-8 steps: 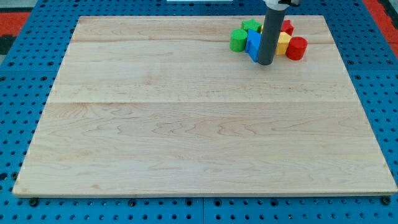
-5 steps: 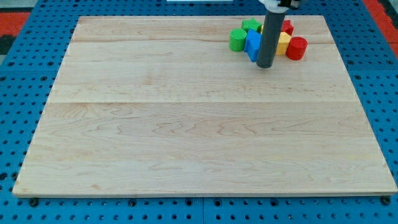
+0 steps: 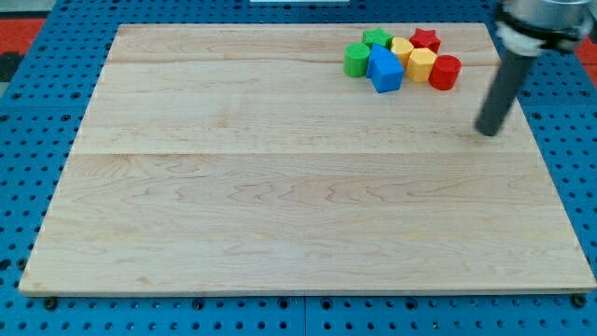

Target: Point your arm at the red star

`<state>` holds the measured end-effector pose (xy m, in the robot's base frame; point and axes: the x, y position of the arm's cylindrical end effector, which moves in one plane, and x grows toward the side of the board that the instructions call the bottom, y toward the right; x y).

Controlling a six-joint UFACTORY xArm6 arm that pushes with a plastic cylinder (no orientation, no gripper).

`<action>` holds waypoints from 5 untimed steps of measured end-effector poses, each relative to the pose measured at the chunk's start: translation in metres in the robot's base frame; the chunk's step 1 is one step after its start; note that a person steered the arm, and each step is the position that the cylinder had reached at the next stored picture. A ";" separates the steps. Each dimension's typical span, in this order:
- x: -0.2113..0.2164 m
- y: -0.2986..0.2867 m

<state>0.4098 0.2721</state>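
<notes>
The red star [image 3: 425,39] lies near the board's top edge at the view's upper right, at the back of a tight cluster of blocks. My tip [image 3: 488,132] rests on the wooden board to the right of and below the cluster, well apart from the red star. The rod slants up to the view's right. Nothing touches the tip.
The cluster holds a green cylinder [image 3: 356,60], a green star [image 3: 377,39], a blue block [image 3: 384,70], a yellow block [image 3: 401,48], a yellow hexagon [image 3: 422,64] and a red cylinder [image 3: 444,72]. The wooden board [image 3: 280,187] lies on a blue pegboard [image 3: 37,112].
My tip has swung from just below the blue block to the view's right and slightly down, away from the cluster. The blocks have not moved.
</notes>
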 end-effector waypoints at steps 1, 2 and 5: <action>-0.003 0.072; -0.029 0.069; -0.114 0.050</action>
<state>0.2959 0.3222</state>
